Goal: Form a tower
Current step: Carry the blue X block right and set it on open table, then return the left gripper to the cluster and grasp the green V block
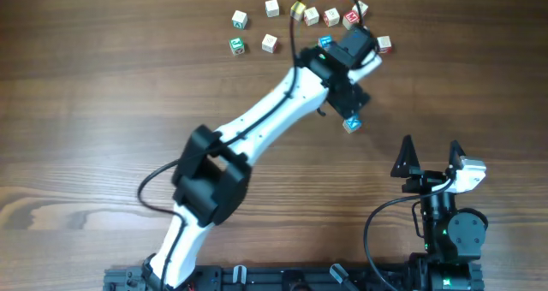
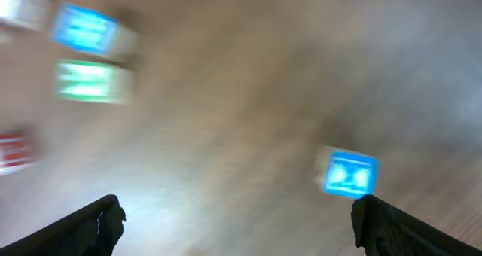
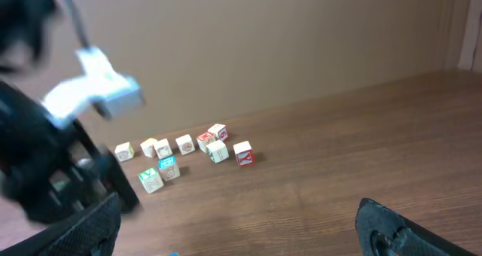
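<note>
- Left end effector: fully open. In the blurred left wrist view its two dark fingers stand at the bottom corners of the frame, wide apart. Only bare wood shows between them, and nothing is held.
- Right end effector: fully open and empty. It sits near the right arm's base at the lower right of the worktop, well apart from every cube.
- Tower: stands alone on the worktop, just beside the tip of the left end effector and apart from the other cubes.
  - From overhead it shows as one blue top face with a pale side.
  - How many cubes lie under that face cannot be told.
  - In the left wrist view the same blue face appears just above the right-hand finger and outside the gap between the fingers. Whether they touch cannot be told.
- Left arm: white, and reaches diagonally from the lower left base toward the upper right. Its wrist is over the near edge of the group of loose cubes.
- Loose cubes: about ten small pale letter cubes lie scattered along the far edge of the worktop.
  - Their faces are marked in red, green, blue and yellow.
  - They lie singly, some close to each other.
  - One red-marked cube lies at the right end of the group.
  - A green-marked cube lies at the left end.
</note>
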Available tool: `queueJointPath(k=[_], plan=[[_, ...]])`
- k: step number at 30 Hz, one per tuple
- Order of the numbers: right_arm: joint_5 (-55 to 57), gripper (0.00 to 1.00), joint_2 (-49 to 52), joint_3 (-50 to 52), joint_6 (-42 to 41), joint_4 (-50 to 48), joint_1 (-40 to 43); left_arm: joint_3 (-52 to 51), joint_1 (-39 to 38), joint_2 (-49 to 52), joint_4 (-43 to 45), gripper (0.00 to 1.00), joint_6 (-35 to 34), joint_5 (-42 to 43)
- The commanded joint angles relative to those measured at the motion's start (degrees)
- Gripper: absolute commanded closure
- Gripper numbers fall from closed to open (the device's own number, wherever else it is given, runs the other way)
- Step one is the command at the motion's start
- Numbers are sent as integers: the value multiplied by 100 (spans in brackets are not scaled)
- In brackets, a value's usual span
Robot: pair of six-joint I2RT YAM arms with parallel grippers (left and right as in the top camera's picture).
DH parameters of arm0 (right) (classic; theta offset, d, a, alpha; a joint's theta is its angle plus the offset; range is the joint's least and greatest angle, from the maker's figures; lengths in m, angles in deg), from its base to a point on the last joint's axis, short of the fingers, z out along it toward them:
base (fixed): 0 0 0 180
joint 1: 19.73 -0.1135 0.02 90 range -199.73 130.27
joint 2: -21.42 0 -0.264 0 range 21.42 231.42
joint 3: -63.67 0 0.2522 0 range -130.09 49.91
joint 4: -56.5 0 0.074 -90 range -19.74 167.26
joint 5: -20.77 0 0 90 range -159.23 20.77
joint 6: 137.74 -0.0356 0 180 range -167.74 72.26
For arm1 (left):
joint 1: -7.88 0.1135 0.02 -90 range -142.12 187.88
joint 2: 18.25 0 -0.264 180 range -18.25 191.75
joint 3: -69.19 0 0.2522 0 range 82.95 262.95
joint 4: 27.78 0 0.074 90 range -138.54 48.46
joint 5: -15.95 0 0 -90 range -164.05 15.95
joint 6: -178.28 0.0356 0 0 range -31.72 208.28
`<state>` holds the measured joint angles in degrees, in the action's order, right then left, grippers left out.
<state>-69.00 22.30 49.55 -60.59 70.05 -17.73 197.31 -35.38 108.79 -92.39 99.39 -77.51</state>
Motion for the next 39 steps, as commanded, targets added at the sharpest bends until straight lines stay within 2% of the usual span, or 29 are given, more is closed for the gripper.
queueJointPath(k=[1, 5, 10, 12, 14, 19, 24, 29, 33, 35, 37, 38, 39], plan=[[-20, 0, -31, 7, -79, -15, 22, -2, 616, -1045, -17, 0, -205, -656], [-22, 0, -31, 7, -81, -17, 22, -2, 1349, -1493, 57, 0, -483, -321], [-20, 0, -31, 7, -83, -17, 22, -2, 1941, -1252, 833, 0, -466, 302], [-22, 0, -31, 7, -83, -15, 22, -2, 1985, -984, 1141, 0, 55, 409], [-20, 0, -31, 7, -83, -15, 22, -2, 1998, -557, 1436, 0, 221, 468], [-22, 0, -31, 7, -85, -15, 22, -2, 1993, 595, 2065, 0, 221, 1104], [-20, 0, -31, 7, -83, -17, 22, -2, 1978, 1001, 2179, 0, 223, 2218], [-20, 0, -31, 7, -83, -17, 22, -2, 1849, 1351, 2190, 0, 527, 2317], [-20, 0, -31, 7, -83, -17, 22, -2, 1832, 1759, 2625, 0, 518, 2356], [-22, 0, -31, 7, -83, -17, 22, -2, 1794, 1864, 2686, 7, 516, 2365], [-22, 0, -31, 7, -83, -17, 22, -2, 1727, 1891, 2616, 20, 498, 2358], [-20, 1, -31, 7, -81, -17, 22, -2, 1698, 1891, 2577, 33, 501, 2356], [-20, 0, -31, 7, -83, -15, 22, -2, 1683, 1891, 2577, 41, 498, 2356]])
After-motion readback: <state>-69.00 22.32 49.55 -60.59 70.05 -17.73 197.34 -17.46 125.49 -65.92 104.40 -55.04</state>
